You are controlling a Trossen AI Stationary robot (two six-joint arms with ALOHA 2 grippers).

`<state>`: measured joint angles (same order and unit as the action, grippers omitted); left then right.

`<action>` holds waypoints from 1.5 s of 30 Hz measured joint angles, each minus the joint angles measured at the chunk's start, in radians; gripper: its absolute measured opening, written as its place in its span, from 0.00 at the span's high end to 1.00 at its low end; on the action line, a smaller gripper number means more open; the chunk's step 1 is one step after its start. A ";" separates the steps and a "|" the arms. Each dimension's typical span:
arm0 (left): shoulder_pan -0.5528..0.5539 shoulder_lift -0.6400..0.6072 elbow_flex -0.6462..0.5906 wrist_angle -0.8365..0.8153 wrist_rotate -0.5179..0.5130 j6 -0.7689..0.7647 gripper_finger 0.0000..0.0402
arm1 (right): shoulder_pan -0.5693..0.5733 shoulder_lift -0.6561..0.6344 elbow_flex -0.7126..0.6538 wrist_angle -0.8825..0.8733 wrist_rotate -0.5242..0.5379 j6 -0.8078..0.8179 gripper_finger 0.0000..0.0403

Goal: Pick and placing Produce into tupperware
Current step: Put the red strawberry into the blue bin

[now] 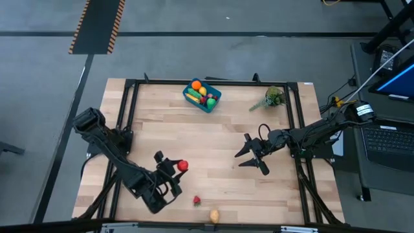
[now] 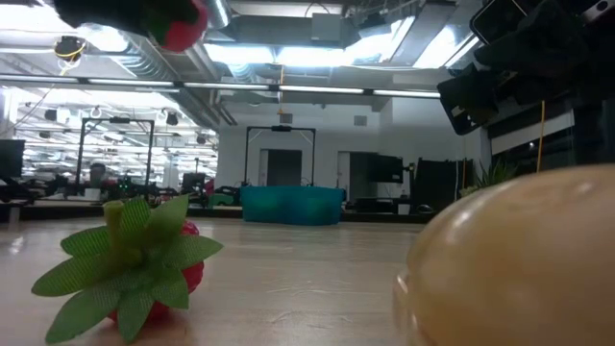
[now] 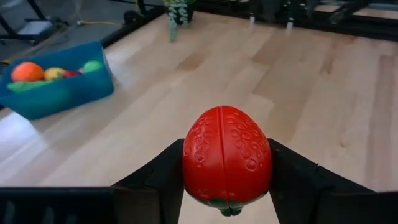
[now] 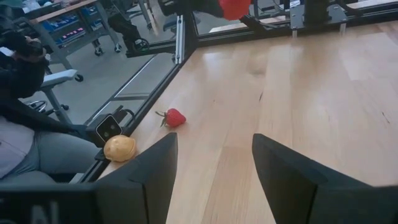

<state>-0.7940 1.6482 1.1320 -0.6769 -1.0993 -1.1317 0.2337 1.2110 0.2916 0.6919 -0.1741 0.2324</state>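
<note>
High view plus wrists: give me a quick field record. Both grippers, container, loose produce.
left gripper: shut on red strawberry, lifted off the table, left of its centre
right gripper: open, empty, right of table centre
blue container: at the far edge, holds several pieces of produce
loose on table: small strawberry and tan potato-like piece, both at the front edge
plant sprig: far right, outside the container

Left hand [image 3: 227, 186] clamped on a red strawberry [image 3: 227, 158], one dark finger [image 3: 165, 180] pressed to each side, green leaf cap pointing down. Strawberry is held above the wooden surface [image 3: 298, 93]. Farther off, the blue tupperware [image 3: 59, 93] sits on the surface holding orange, yellow, green and red produce [image 3: 28, 71]. A leafy plant sprig [image 3: 177, 12] stands at the far edge.
</note>
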 joint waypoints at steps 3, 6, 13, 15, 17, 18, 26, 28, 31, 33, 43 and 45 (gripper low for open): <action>0.027 0.000 0.000 0.000 -0.003 0.018 0.56 | 0.000 0.000 0.000 0.000 0.000 0.000 0.48; 0.052 0.000 0.000 0.007 -0.008 0.049 0.56 | 0.000 0.000 0.000 0.000 0.000 -0.004 0.48; 0.095 0.000 0.000 0.041 -0.082 0.142 0.56 | 0.000 0.000 0.000 -0.003 0.000 -0.021 0.48; 0.110 0.000 0.000 0.039 -0.084 0.157 0.56 | 0.000 0.000 0.000 -0.004 -0.001 -0.047 0.48; 0.131 0.000 0.000 0.034 -0.075 0.175 0.56 | 0.000 0.000 0.000 -0.004 -0.001 -0.072 0.48; 0.146 0.000 0.000 0.034 -0.061 0.182 0.56 | 0.000 0.000 0.000 -0.003 -0.001 -0.084 0.48; 0.285 0.000 -0.001 0.116 0.044 0.327 0.56 | 0.000 0.000 0.000 -0.003 -0.001 -0.107 0.48; 0.323 0.000 -0.001 0.209 0.087 0.443 0.56 | 0.000 0.000 0.000 -0.003 -0.001 -0.107 0.48; 0.378 0.000 -0.001 0.335 0.152 0.602 0.56 | 0.000 0.000 0.000 -0.003 -0.001 -0.107 0.48; 0.413 0.000 -0.001 0.380 0.181 0.673 0.56 | 0.000 0.000 0.000 -0.003 -0.001 -0.106 0.48; 0.571 0.000 -0.001 0.460 0.359 0.811 0.56 | 0.000 0.000 0.000 -0.009 -0.002 -0.108 0.48; 0.608 0.000 -0.001 0.518 0.424 0.867 0.56 | 0.000 0.000 0.000 -0.009 -0.002 -0.108 0.48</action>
<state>-0.1864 1.6485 1.1313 -0.1588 -0.6752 -0.2644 0.2333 1.2110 0.2916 0.6826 -0.1761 0.1246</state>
